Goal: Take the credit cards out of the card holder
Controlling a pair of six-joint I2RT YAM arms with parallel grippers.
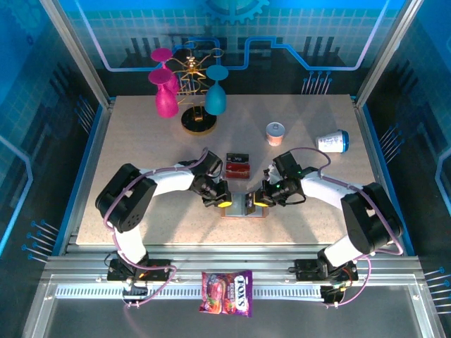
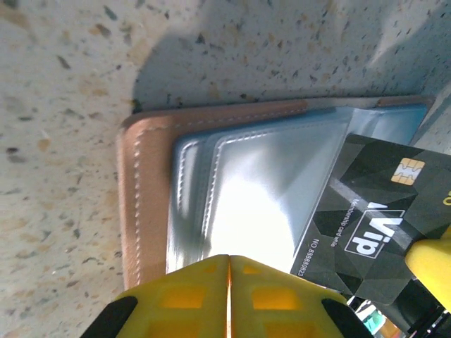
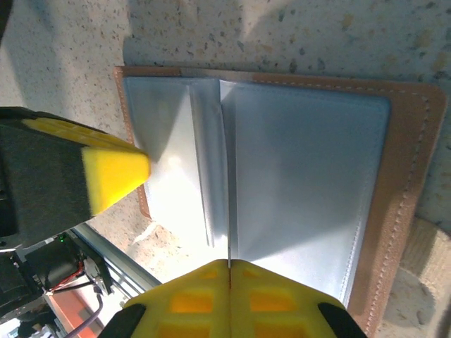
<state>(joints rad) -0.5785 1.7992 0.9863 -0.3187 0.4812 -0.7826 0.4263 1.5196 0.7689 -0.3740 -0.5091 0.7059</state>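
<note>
Closest to the top camera lies one purple-red candy bag [image 1: 227, 293], on the metal rail [image 1: 106, 290] in front of the two arm bases. Behind it, at the near middle of the table [image 1: 141, 141], I see one card holder [image 2: 246, 190]. It lies open and flat, tan-brown outside with pale stitching and shiny grey-blue pockets inside.

Both grippers meet over it from opposite sides and cover only its back corners from above. My left gripper [image 2: 229, 259] is closed, with its tips resting on the grey-blue inside. My right gripper [image 3: 229, 264] is also closed. It seems to pinch one dark VIP card [image 2: 373, 211], which sticks out of a pocket at an angle and shows a gold chip.

Just behind the holder, two red cards [image 1: 238, 167] with dark bands lie one behind the other on the table.

Farther back on the right stand one small can [image 1: 275, 133] and one white cup [image 1: 332, 141] on its side. At the far left a gold rack [image 1: 197, 120] carries two pink glasses [image 1: 166, 98] and one teal glass [image 1: 215, 98].
</note>
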